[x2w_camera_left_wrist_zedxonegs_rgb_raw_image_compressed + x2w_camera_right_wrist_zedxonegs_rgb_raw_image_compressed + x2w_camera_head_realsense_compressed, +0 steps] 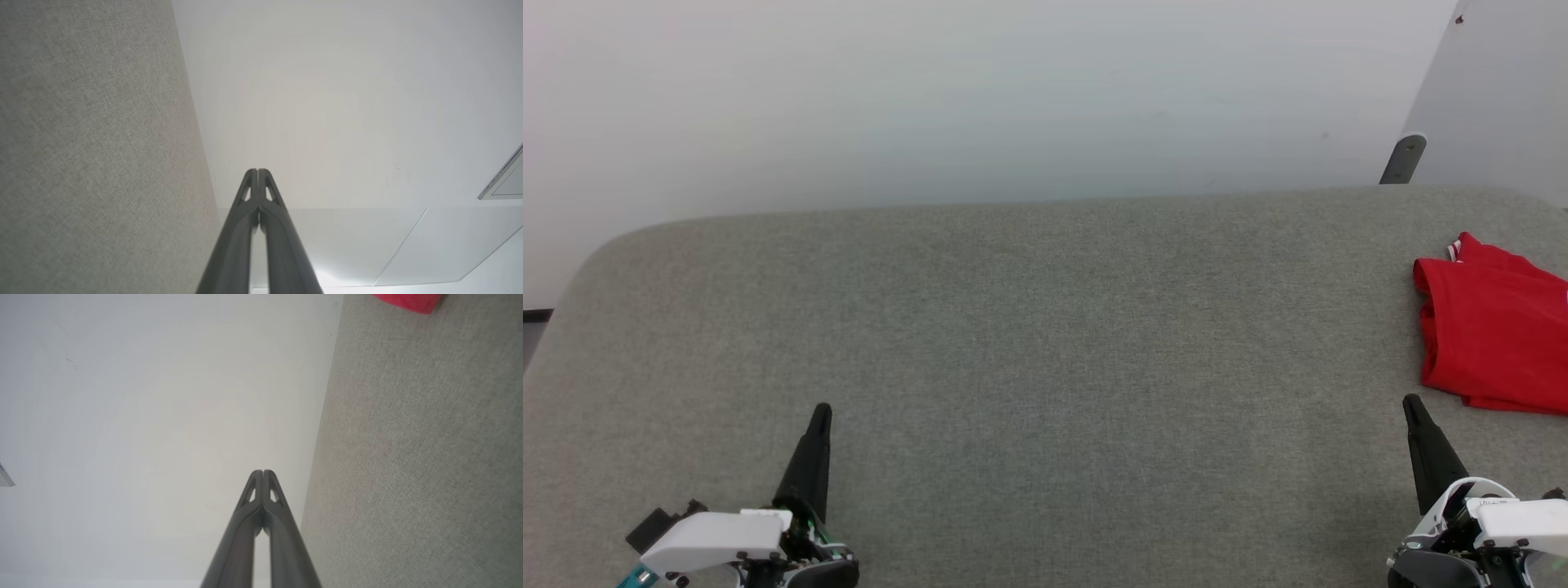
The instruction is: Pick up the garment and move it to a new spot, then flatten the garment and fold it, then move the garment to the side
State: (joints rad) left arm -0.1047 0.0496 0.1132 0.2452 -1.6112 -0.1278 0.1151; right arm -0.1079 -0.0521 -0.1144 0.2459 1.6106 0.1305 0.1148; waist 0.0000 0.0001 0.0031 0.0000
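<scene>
The garment (1494, 335), a soft bright red shirt with a tiny bit of red-and-white striped trim, lies folded at the far right side of the big grey cloth-covered table (1013, 327). Part of it runs off the edge of the head view. The right gripper (1411, 404), with long dark fingers, is near the garment's front corner, jaws pressed together and holding nothing. The left gripper (821, 412) is well apart on the other side, jaws together too. A plain white wall (931, 98) stands behind.
</scene>
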